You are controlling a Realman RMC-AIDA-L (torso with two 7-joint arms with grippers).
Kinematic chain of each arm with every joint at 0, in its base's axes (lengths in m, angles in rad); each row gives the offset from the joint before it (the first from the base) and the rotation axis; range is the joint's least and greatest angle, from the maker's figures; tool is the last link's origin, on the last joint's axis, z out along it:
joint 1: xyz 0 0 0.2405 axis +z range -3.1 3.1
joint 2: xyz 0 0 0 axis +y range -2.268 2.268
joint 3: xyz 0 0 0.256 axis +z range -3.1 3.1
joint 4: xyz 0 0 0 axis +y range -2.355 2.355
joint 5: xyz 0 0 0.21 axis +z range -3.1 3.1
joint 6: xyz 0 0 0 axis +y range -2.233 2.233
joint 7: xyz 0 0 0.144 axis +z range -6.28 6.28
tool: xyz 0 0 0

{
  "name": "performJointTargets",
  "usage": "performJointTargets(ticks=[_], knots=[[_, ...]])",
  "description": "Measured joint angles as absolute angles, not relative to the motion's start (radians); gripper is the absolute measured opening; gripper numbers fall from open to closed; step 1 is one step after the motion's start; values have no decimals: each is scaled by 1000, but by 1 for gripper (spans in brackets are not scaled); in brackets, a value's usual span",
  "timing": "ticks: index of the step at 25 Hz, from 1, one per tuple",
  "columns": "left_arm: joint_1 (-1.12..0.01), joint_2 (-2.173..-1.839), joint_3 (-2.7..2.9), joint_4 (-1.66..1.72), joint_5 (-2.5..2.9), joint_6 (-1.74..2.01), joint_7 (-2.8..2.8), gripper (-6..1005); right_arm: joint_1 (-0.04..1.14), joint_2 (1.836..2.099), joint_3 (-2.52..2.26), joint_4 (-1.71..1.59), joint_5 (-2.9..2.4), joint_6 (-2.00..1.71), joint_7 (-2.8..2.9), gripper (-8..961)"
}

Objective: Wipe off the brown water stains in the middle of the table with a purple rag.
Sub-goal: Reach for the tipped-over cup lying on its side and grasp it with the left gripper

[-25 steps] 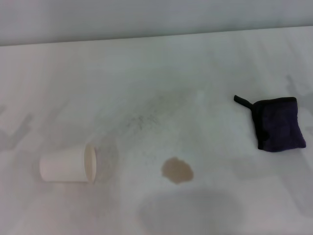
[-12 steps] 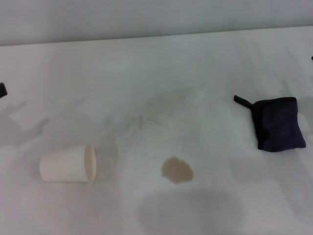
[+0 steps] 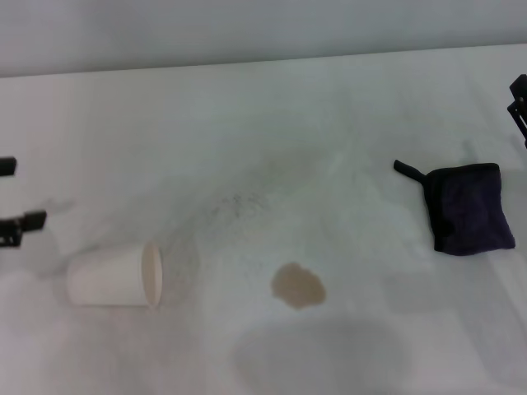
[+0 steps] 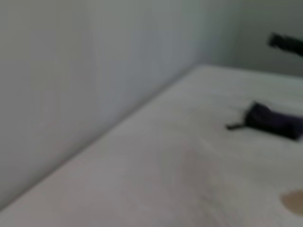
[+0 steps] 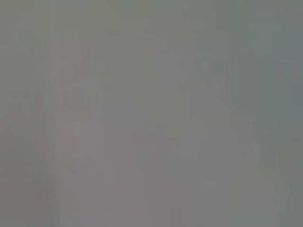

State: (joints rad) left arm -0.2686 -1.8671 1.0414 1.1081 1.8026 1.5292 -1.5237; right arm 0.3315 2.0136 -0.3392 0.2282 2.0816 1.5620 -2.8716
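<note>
While the purple rag (image 3: 471,209) lay near the desk's (image 3: 329,115) right edge, well apart from the brown stain (image 3: 298,286), we judged it soft and light, best pinched mid-fold. Right gripper (image 3: 519,103) hovered beyond; finger state unclear.

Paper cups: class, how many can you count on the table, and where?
1. A cup lies on its side on the table, on the robot's left, its mouth towards the stain. Nothing looks able to hide another.
</note>
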Motion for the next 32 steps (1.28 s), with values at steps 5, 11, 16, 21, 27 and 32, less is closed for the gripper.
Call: performJointTargets(ticks=[5,11,16,21,27,32], knots=[[-303,-1882,1046,1160,1932,1590,-1543,878,330,2014,-336,248,2082,1586,-2869,853],[-364,-1933,1049,1211,2160,1647,-1524,878,327,2014,-335,258,2082,1590,-2863,853],[-391,-1968,1051,1215,2223,1647,-1464,877,325,2014,-335,269,2082,1593,-2861,852],[-423,-2006,1061,1208,2297,1645,-1407,877,327,2014,-335,272,2082,1596,-2861,852],[-449,-2027,1061,1186,2342,1640,-1363,878,333,2014,-336,273,2082,1595,-2861,852],[-469,-2036,1061,1150,2350,1612,-1324,878,335,2014,-336,273,2082,1591,-2861,852]])
